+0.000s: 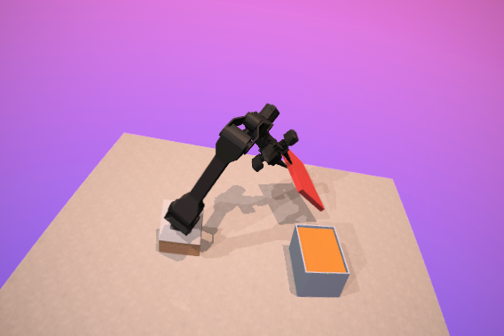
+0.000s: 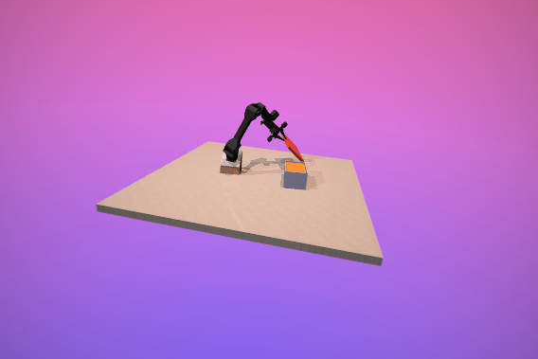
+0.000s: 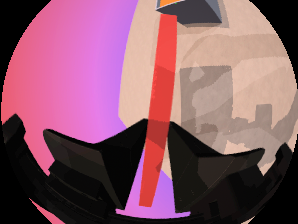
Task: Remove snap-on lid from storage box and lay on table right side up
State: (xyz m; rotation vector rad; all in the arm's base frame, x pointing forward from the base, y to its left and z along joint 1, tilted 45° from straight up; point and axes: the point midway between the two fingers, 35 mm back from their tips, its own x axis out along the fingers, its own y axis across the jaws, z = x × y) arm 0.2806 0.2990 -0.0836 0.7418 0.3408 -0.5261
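Gripper (image 1: 287,162) (image 2: 283,137) (image 3: 157,124) — clamped on red lid (image 1: 305,181) (image 2: 294,149) (image 3: 164,90) | box (image 1: 320,284) (image 2: 295,181) (image 3: 201,14) — cut off in wrist view

Top: high, slanting down at arm and desk (image 1: 248,286) (image 2: 227,206) (image 3: 145,95), nearer
Exterior: lower, farther, same scene
Wrist: along the claw (image 1: 285,161) (image 2: 284,137) (image 3: 157,124), perhaps outward

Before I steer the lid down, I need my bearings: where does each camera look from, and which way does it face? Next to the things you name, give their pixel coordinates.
Top: high up, angled down at the table (image 1: 111,286) (image 2: 227,221) (image 3: 145,95); whole arm shows.
Exterior: lower and farther back, facing arm and box (image 1: 321,284) (image 2: 295,180) (image 3: 197,16).
Wrist: behind the gripper (image 1: 286,162) (image 2: 283,136) (image 3: 157,124), looking along its fingers.
Top and exterior share one facing.
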